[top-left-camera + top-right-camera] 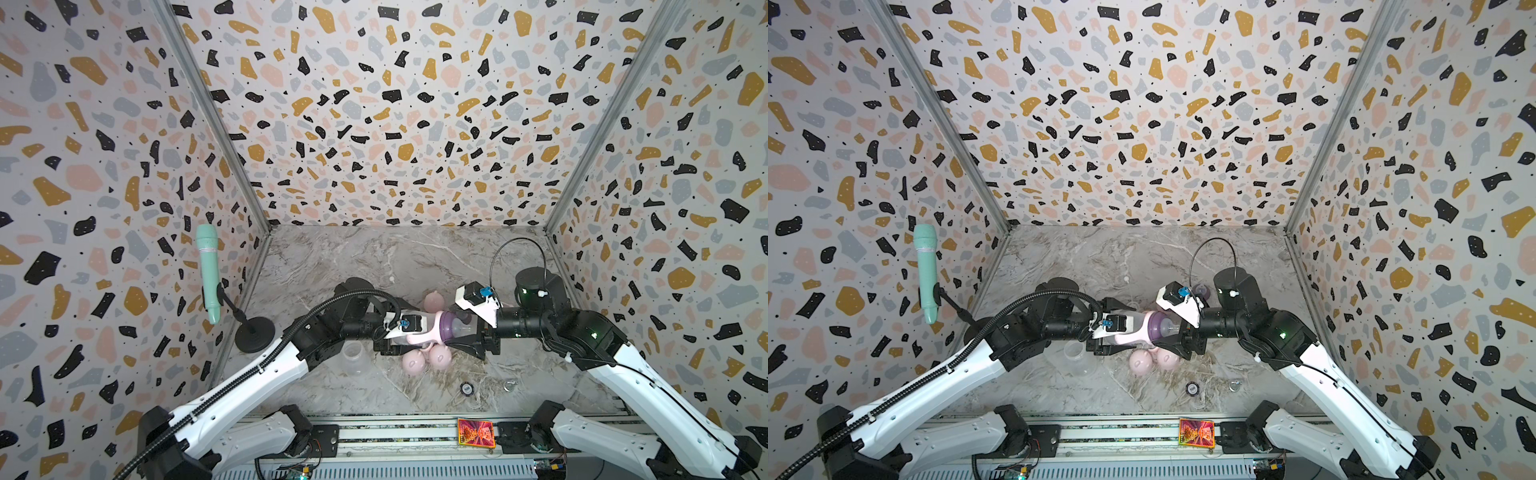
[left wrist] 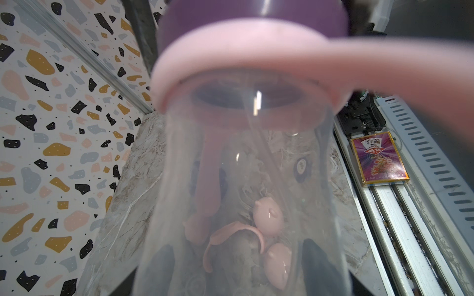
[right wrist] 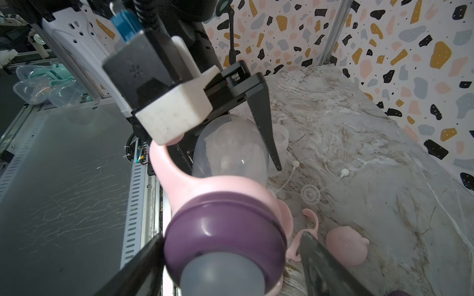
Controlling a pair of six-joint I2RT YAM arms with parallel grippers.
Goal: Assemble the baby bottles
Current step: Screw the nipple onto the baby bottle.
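Aloft at centre, the sideways held bottle (image 3: pixel 228 153) is largely hidden under the left gripper (image 2: pixel 237 246) clamping its body, while the right gripper (image 3: pixel 230 235), jaws parted, straddles its purple collar (image 1: pixel 451 324), with three pink caps (image 1: pixel 434 300) (image 1: pixel 413 362) (image 1: pixel 439 356) and one bare bottle (image 1: pixel 354 353) resting nearby below.

A clear, purple-collared plastic bottle (image 1: pixel 451 326) is hanging sideways at frame centre in a top view. Two pink dome caps (image 1: pixel 413 363) (image 1: pixel 439 357) are lying just below it; a clear open bottle (image 1: pixel 355 357) is standing left of them.
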